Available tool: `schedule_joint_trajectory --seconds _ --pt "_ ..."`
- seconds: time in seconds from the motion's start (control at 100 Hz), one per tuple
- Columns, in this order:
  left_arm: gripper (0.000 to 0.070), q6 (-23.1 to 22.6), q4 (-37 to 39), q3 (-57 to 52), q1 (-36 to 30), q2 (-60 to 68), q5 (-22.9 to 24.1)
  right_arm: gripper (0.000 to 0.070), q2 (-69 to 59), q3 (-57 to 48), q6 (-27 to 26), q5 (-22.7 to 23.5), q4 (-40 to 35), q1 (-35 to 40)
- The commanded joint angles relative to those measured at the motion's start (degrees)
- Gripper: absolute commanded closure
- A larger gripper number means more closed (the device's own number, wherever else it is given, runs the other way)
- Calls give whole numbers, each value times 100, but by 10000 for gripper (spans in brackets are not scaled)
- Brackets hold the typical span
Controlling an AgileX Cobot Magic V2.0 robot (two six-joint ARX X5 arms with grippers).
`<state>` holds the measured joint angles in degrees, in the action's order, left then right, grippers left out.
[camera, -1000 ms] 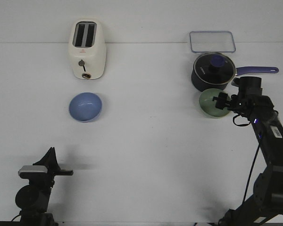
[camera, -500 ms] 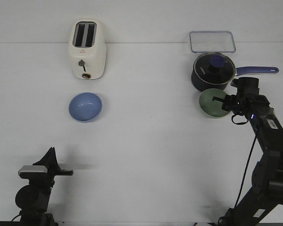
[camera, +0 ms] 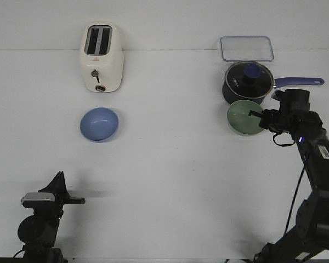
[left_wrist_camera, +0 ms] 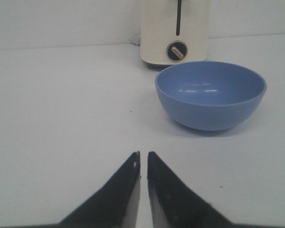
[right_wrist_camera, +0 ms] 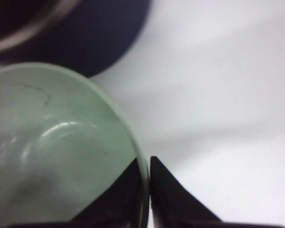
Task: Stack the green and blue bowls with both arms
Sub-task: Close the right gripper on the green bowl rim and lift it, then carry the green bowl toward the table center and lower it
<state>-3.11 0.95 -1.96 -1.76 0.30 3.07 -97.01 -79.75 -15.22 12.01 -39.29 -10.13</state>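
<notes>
The pale green bowl (camera: 243, 118) is in front of the navy saucepan, tilted up a little. My right gripper (camera: 257, 117) is shut on its right rim, one finger inside and one outside; in the right wrist view the rim (right_wrist_camera: 143, 166) runs between the fingertips (right_wrist_camera: 157, 175). The periwinkle blue bowl (camera: 99, 124) sits upright in front of the toaster at the left; it also shows in the left wrist view (left_wrist_camera: 210, 94). My left gripper (left_wrist_camera: 143, 156) is shut and empty, low near the table's front left edge, well short of the blue bowl.
A cream toaster (camera: 101, 57) stands behind the blue bowl. A dark navy saucepan (camera: 247, 83) with a lid and a long handle stands right behind the green bowl. A clear lidded container (camera: 246, 48) lies at the back right.
My right gripper has lifted the green bowl slightly and shifted it a little to the left and back, toward the saucepan. The left arm and blue bowl have not moved.
</notes>
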Motion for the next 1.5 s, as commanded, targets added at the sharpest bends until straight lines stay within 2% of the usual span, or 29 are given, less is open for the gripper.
schedule_joint_trajectory --seconds 0.0,0.17,0.41,0.46,0.59,0.73,0.89,1.06,1.22,1.28,1.39,1.42,1.49 --pt "686 -52 83 116 2 -11 -4 700 378 -116 83 133 -149 24" --pt "686 -52 81 116 2 -11 -4 700 1543 323 83 400 -289 409" --pt "686 -52 83 116 2 -11 -4 700 2726 1421 -68 404 -127 1886" --pt "686 -52 83 116 2 -11 -4 700 2719 1547 -138 313 -109 2297" --pt "686 -52 81 116 2 -11 -4 700 2483 1731 -151 -284 17 3237" --pt "686 -52 81 116 2 -11 -4 700 1912 1751 -168 -330 208 3960" --pt "686 -52 83 116 2 -11 -4 700 1346 1751 -190 -374 330 4369" --pt "686 -52 83 116 2 -11 -4 700 1003 1753 -184 -656 286 4575" --pt "686 -52 83 116 2 -11 -4 691 852 1753 -184 -601 258 4629" --pt "686 -52 83 116 2 -11 -4 648 839 1753 -184 -605 238 4629" --pt "686 -52 83 116 2 -11 -4 413 839 1753 -186 -603 240 4634" --pt "686 -52 83 116 2 -11 -4 366 839 1753 -184 -605 238 4634" --pt "686 -52 83 116 2 -11 -4 347 850 1751 -179 -605 225 4627"
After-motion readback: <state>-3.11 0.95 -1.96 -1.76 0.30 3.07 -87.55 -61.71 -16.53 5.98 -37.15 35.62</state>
